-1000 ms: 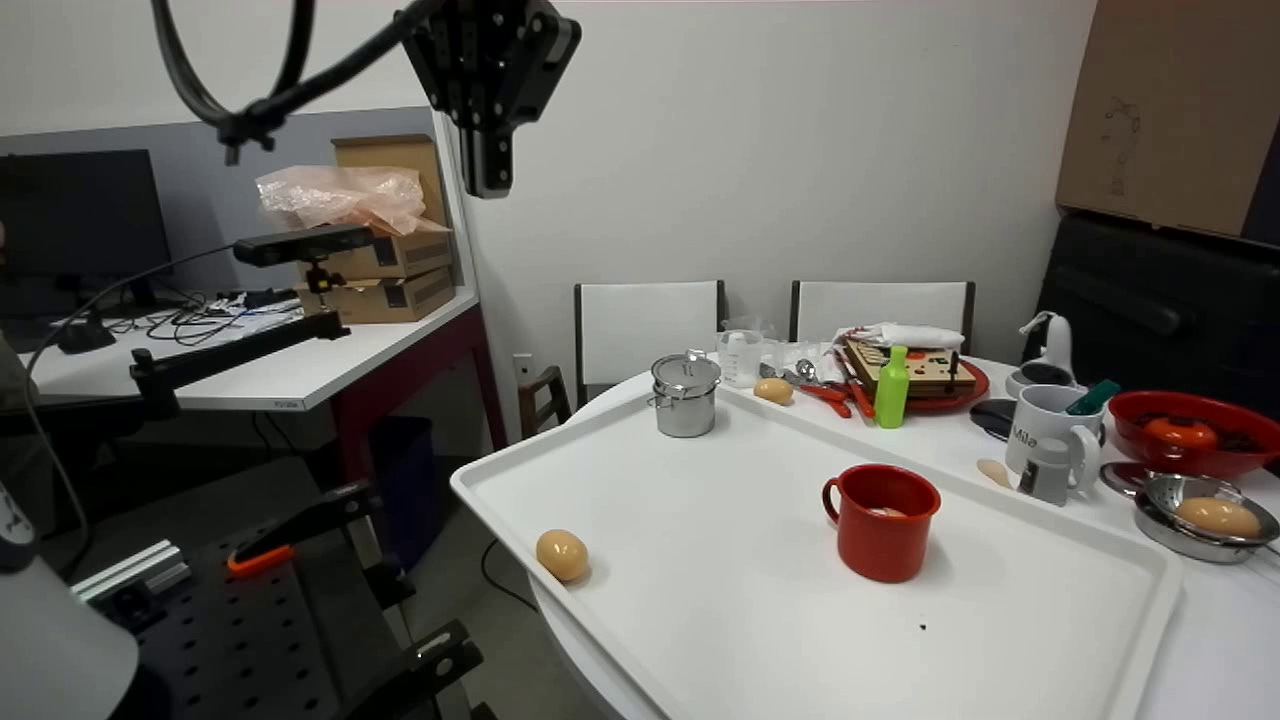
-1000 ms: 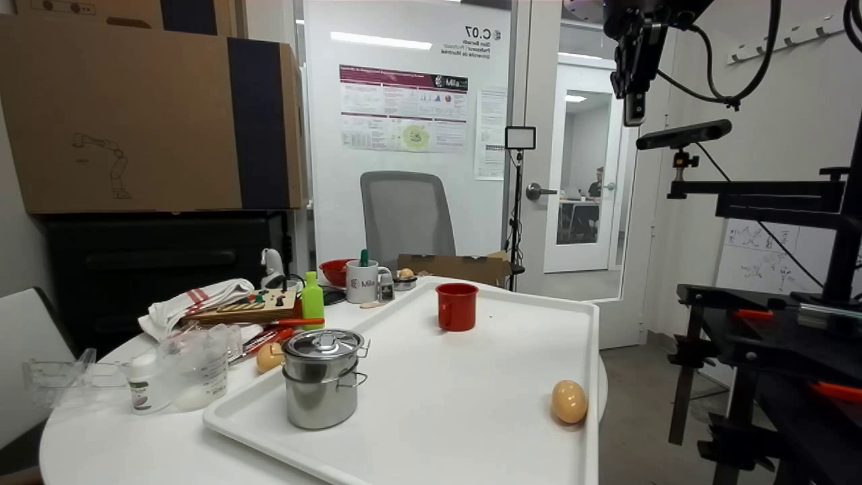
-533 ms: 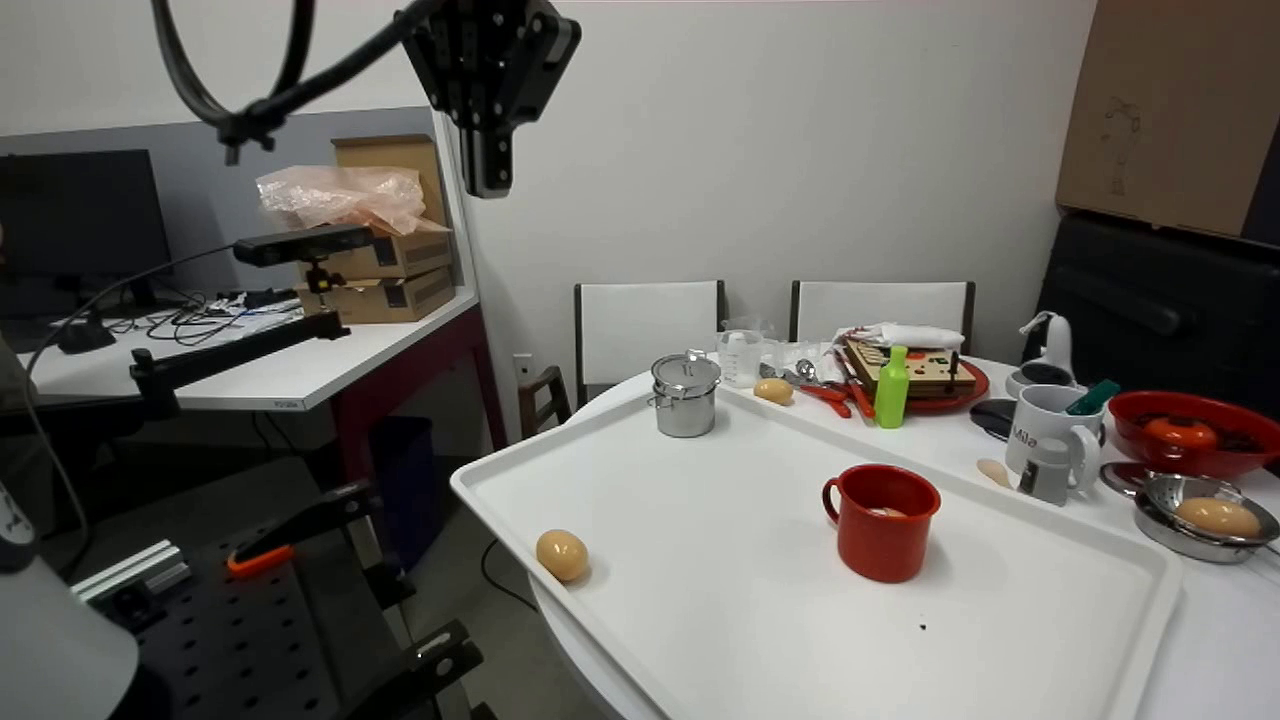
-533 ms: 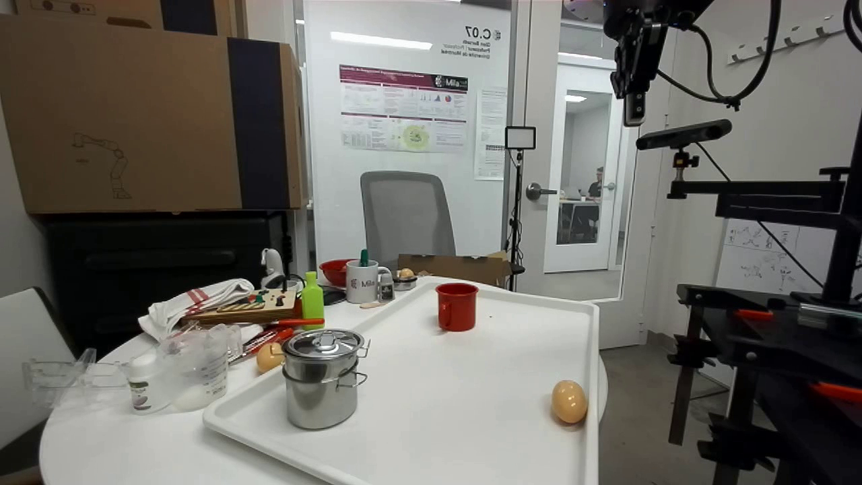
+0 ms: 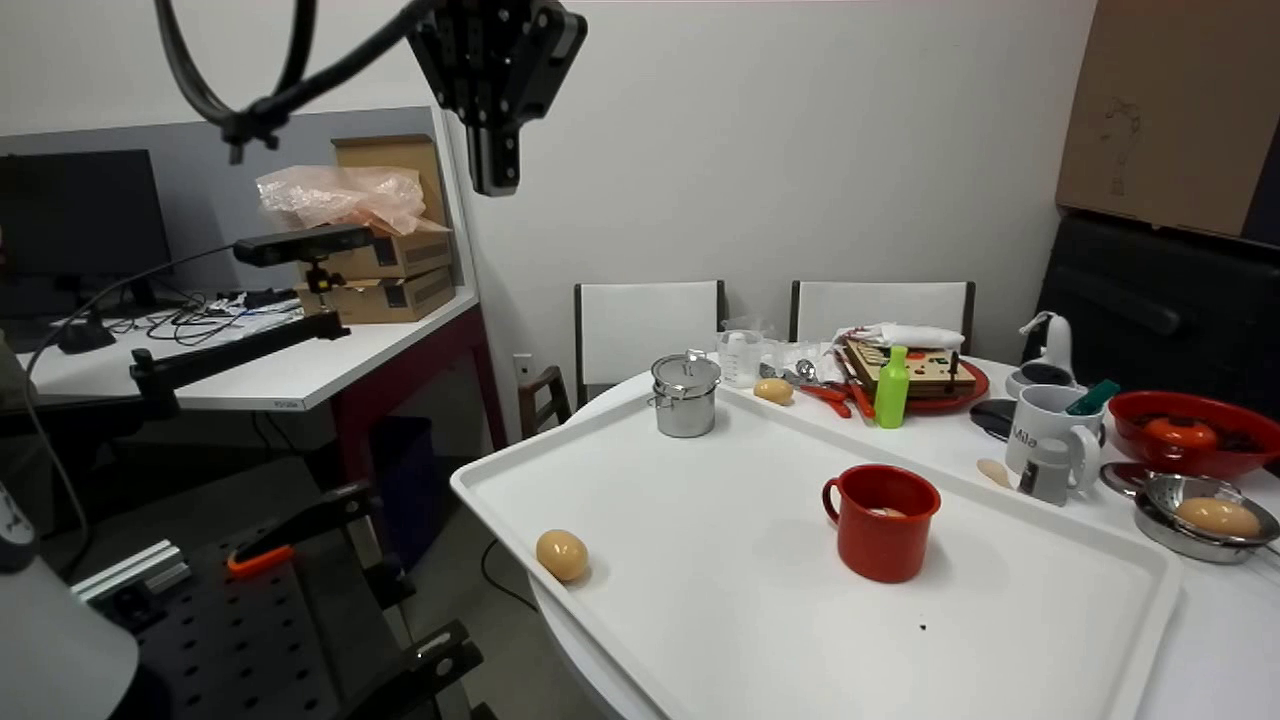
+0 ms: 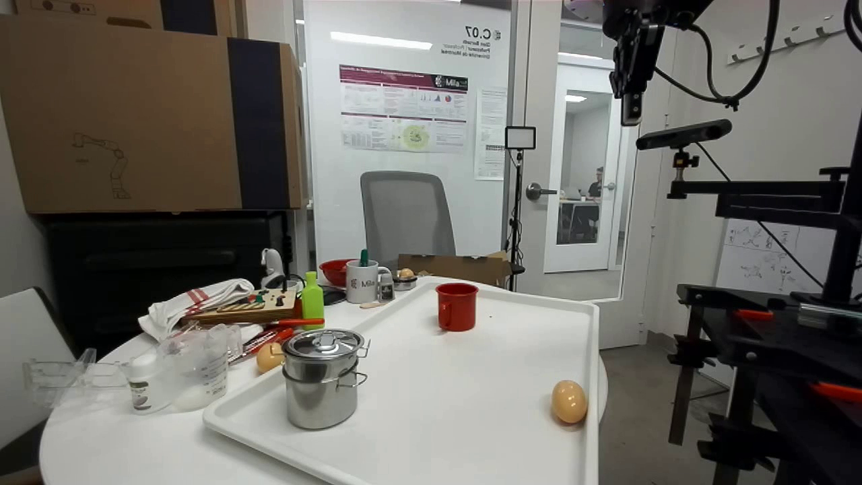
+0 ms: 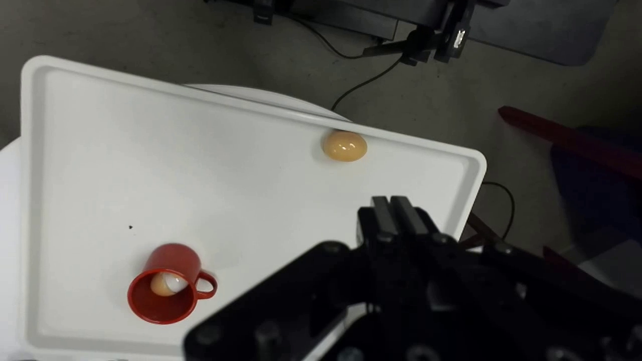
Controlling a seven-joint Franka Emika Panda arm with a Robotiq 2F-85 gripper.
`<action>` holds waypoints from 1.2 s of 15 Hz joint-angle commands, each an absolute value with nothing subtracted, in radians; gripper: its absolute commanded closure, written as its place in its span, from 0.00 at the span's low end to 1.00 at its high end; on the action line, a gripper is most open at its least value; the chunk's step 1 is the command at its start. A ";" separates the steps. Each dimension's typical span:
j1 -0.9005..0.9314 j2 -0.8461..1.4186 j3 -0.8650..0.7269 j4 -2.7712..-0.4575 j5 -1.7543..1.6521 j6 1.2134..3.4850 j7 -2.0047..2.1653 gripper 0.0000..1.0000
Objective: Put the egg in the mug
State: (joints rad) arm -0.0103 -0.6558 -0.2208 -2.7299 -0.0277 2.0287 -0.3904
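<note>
Well, the gripper hangs high, fingers together on nothing, while one loose egg lies on the tray, just beside its rim; an egglike tan-and-white thing already sits in the red mug! Probably light, stiff, slick and breakable, that egg wants a gentle pinch across its middle, and in an exterior view: "Mila" on the white mug, "C.07" mirrored on glass

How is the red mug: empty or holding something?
Holding something: the wrist view shows a rounded thing, part tan, part white, inside the mug. One item or several, I cannot tell.
</note>
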 commanded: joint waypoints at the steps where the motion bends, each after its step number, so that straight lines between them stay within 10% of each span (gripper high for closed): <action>1: -0.078 -0.692 -0.200 -2.745 -0.062 2.083 -0.326 0.92; 18: -0.175 -0.692 -0.261 -2.714 -0.156 2.063 -0.384 0.92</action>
